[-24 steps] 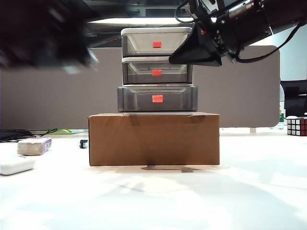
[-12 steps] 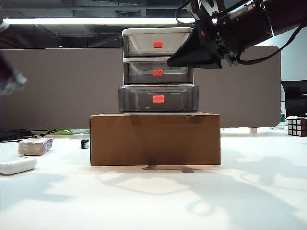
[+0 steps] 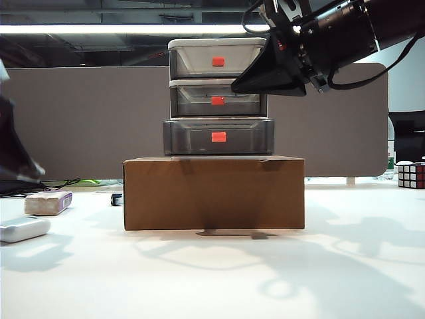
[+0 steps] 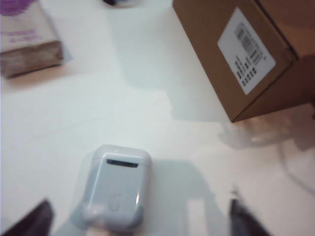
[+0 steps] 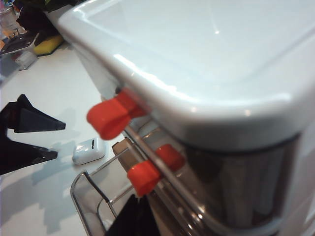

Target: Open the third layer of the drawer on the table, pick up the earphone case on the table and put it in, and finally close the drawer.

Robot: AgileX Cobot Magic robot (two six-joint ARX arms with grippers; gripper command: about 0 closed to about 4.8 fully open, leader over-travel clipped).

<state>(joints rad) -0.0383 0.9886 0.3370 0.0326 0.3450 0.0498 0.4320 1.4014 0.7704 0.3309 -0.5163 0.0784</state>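
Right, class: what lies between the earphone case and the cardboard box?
Only bare table up to the cardboard box, per the left wrist view. The open left end effector hovers over the earphone case; the right end effector is up by the drawer.

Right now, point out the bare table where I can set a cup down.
The white table is bare in front of the cardboard box, and rightward to the Rubik's cube. The left edge is crowded: earphone case, purple-edged block, with the left pincer above.

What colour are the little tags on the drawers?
Red-orange; the tags show best in the right wrist view, on the drawer fronts.
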